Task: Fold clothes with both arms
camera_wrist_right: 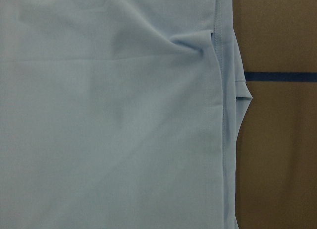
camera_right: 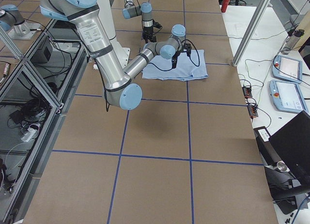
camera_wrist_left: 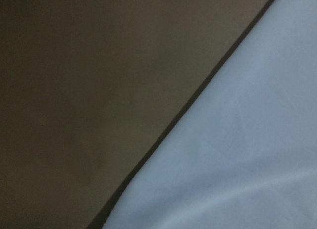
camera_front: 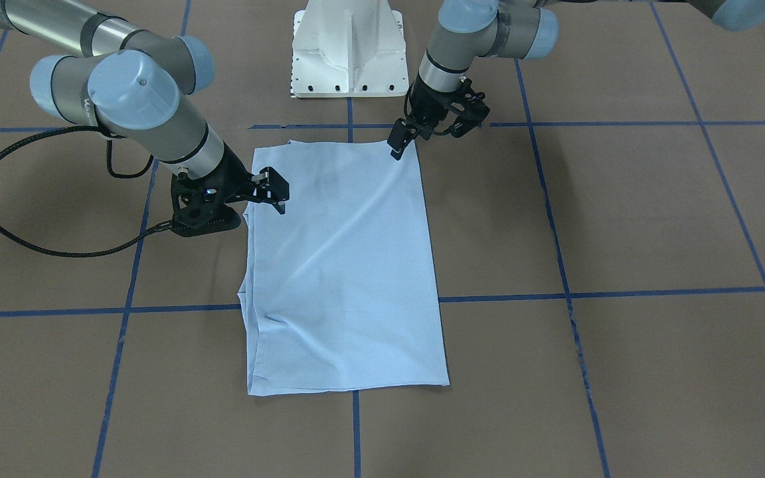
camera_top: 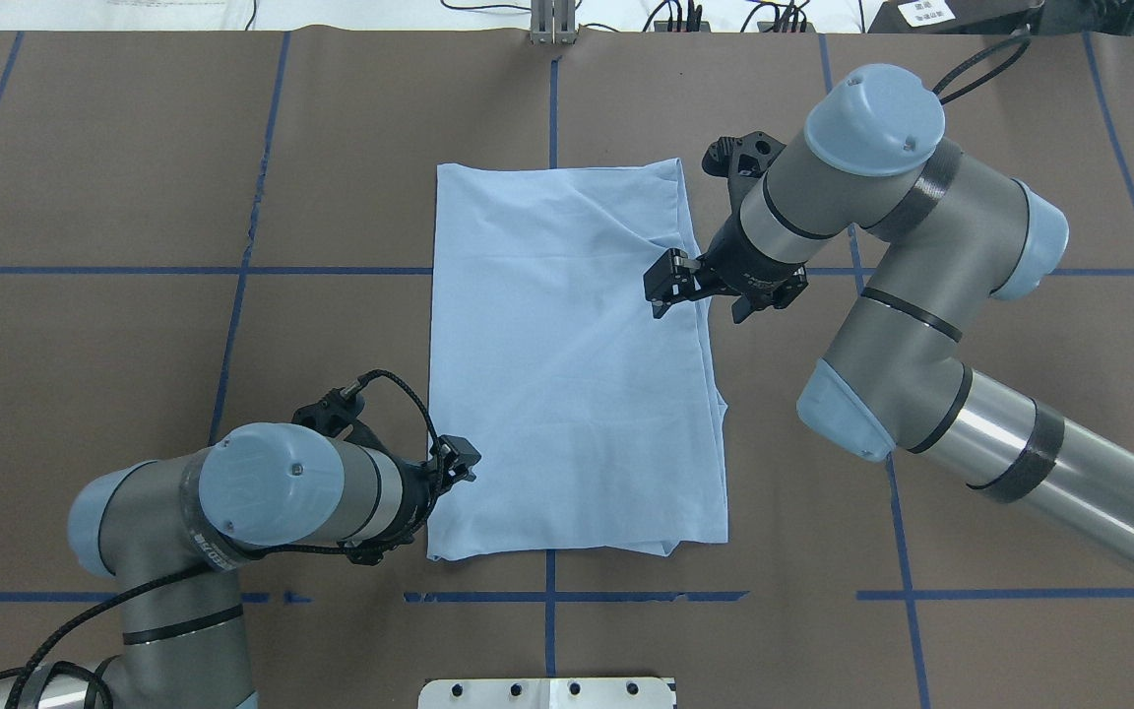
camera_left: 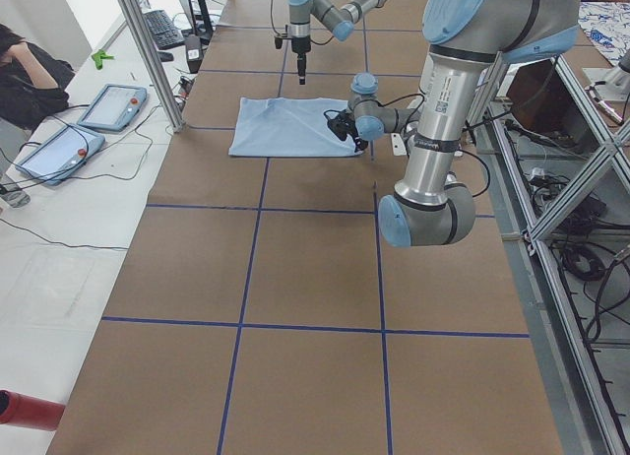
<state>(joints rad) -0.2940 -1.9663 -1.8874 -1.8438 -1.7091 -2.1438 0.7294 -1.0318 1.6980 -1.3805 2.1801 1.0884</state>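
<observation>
The light blue T-shirt (camera_top: pixel 567 364) lies flat near the middle of the table, folded into a long rectangle. Its short ends face my edge and the far edge. Soft creases run slantwise across it, and layered hems show along its right side. My left arm (camera_top: pixel 272 487), silver-grey with pale blue caps, puts my left gripper (camera_top: pixel 459 461) at the shirt's near left corner; its fingers stand wide open. My right arm (camera_top: pixel 862 246) holds my right gripper (camera_top: pixel 667 288) over the shirt's right edge, fingers apart.
</observation>
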